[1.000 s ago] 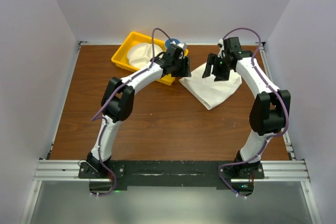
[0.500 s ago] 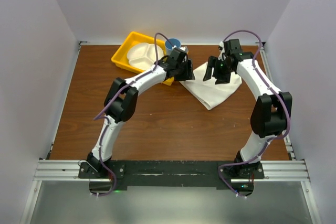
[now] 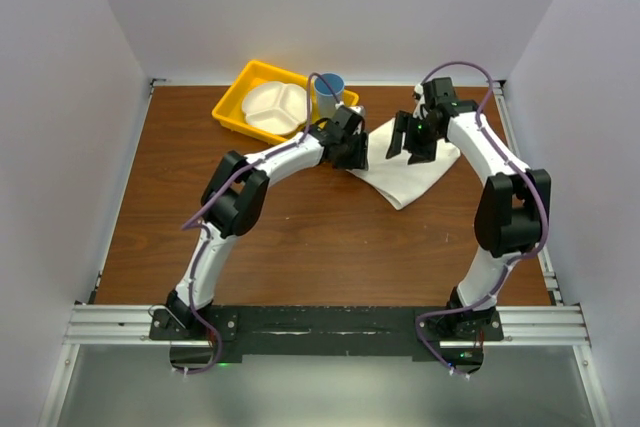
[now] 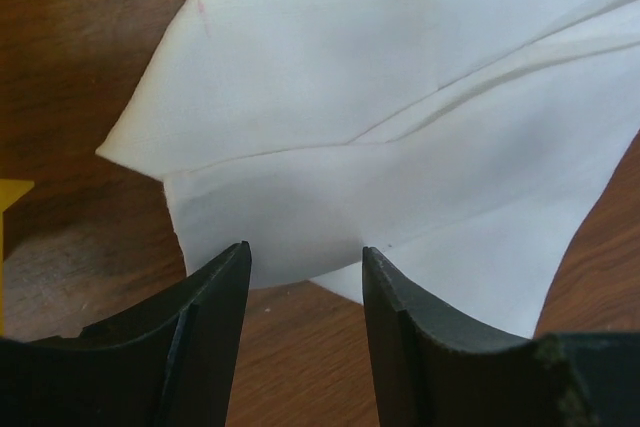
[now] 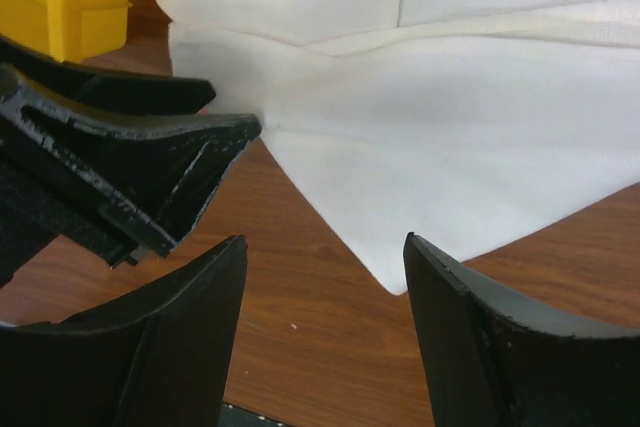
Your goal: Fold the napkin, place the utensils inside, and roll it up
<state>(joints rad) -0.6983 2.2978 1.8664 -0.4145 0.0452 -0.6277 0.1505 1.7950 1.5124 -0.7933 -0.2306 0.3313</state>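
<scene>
Top view, left to right. The yellow tray [image 3: 232,99] stands at the far left of the wooden table [image 3: 170,217] and holds a white divided plate [image 3: 276,107]; a blue cup [image 3: 329,88] stands inside the tray's right end.

The left gripper [image 3: 352,152] reaches over to the left corner of the napkin [image 3: 410,175]. In the left wrist view its fingers [image 4: 215,292] stand moderately apart, the napkin's layered edge [image 4: 330,197] shows in the gap just beyond them, and nothing is clamped.

The napkin lies right of centre, flat on the table and folded into overlapping layers. Its outline is roughly four-cornered and somewhat broader across the table than deep, so its long axis runs nearly left to right. One sharp corner points toward the arms' bases and another points left toward the tray.

The right gripper [image 3: 412,140] hangs over the napkin's far part. In the right wrist view its fingers [image 5: 470,327] are spread wide and empty, framing the napkin's pointed corner [image 5: 400,277], with the left gripper's fingers [image 5: 150,172] at the left.
</scene>
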